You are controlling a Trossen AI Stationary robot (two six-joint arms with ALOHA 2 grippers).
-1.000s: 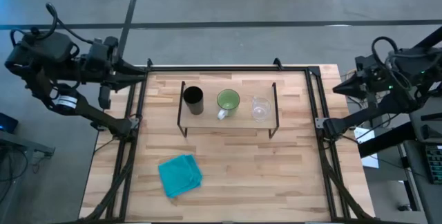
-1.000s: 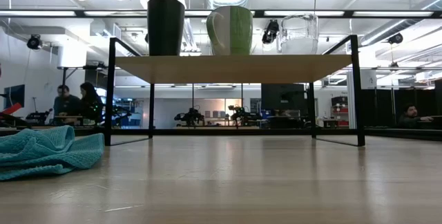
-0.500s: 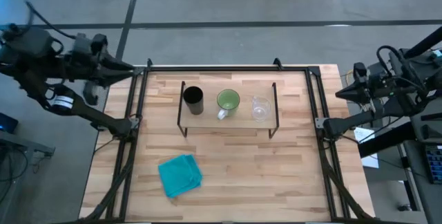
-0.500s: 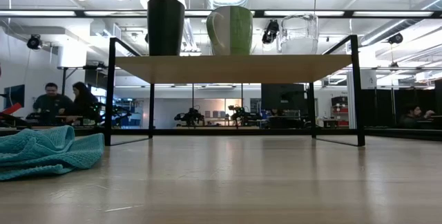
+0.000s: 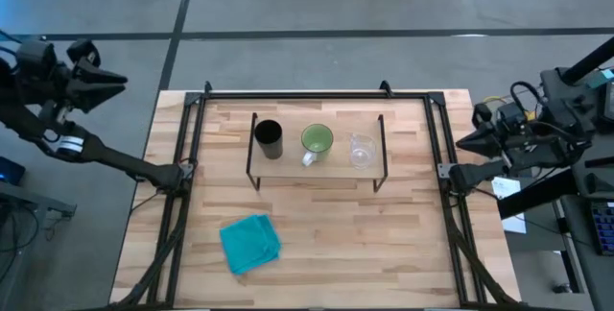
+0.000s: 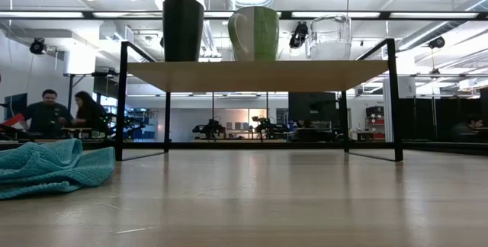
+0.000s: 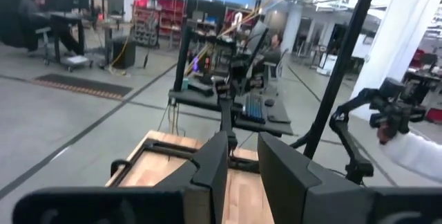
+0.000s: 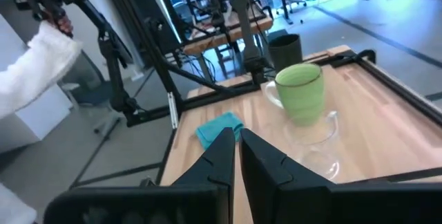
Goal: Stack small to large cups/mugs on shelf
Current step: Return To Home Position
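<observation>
Three cups stand in a row on the shelf [image 5: 317, 167] [image 6: 258, 75], each resting on its base on the light wood board. They are the black cup [image 5: 268, 138] [image 6: 183, 28], the green mug [image 5: 317, 140] [image 6: 254, 33] [image 8: 300, 92] and the clear glass cup [image 5: 362, 150] [image 6: 329, 36] [image 8: 314, 137]. My left gripper [image 5: 117, 79] [image 7: 243, 148] is open and hangs off the table beyond its left edge, pointing toward it. My right gripper [image 5: 460, 142] [image 8: 236, 141] is shut at the table's right edge, pointing toward the shelf.
A crumpled teal cloth [image 5: 250, 243] [image 6: 46, 167] lies on the table near its left front. A black frame [image 5: 201, 95] borders the wooden table top. A person's white sleeve [image 8: 34, 65] shows beyond the table, and people [image 6: 46, 113] sit in the room behind.
My left arm has drawn back from the table's far-left corner, its gripper moving left well off the table. My right gripper has shifted a little toward the near edge beside the table's right edge. The cups and shelf have stayed put.
</observation>
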